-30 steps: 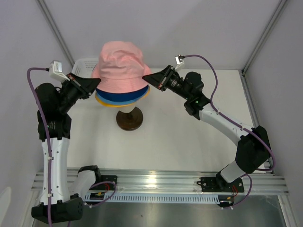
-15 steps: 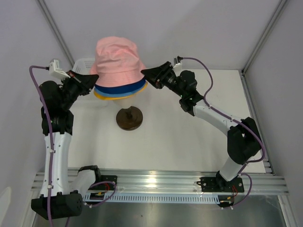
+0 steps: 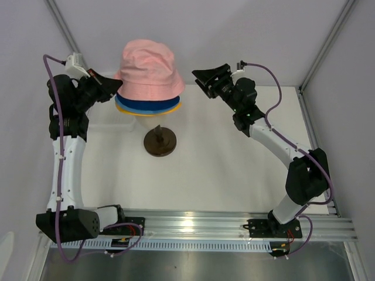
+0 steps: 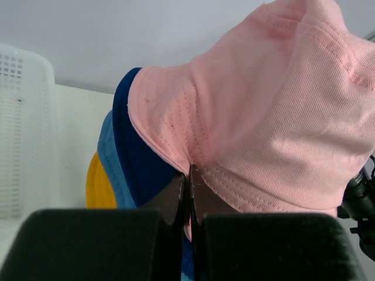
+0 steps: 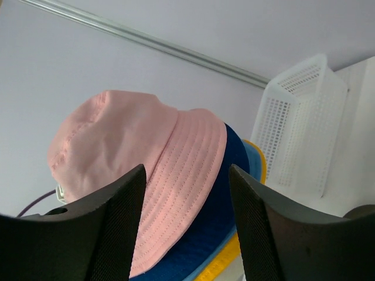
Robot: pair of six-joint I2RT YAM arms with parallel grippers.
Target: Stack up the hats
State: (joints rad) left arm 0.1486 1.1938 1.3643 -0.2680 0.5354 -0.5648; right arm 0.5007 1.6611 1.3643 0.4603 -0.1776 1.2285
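Four hats sit nested in one stack. The pale pink hat [image 3: 149,67] is on top, with the navy brim [image 3: 153,104], light blue brim [image 3: 124,107] and yellow brim [image 3: 137,113] showing beneath. My left gripper [image 3: 116,91] is shut on the pink hat's brim [image 4: 234,187] at the stack's left side, its tips [image 4: 190,175] pinching the cloth. My right gripper [image 3: 198,79] stands open to the right of the stack, apart from it. In the right wrist view the pink hat [image 5: 129,140] and navy brim [image 5: 217,199] show between its spread fingers [image 5: 117,222].
A dark brown round base [image 3: 160,142] stands on the table below the stack. The mannequin head is hidden under the hats. A white perforated basket [image 4: 23,129] [image 5: 299,129] sits at the back left behind the hats. Walls close in at the back and both sides.
My right gripper has let go of the pink brim, opened and drawn back to the right. My left arm has moved toward the back, still gripping the brim.
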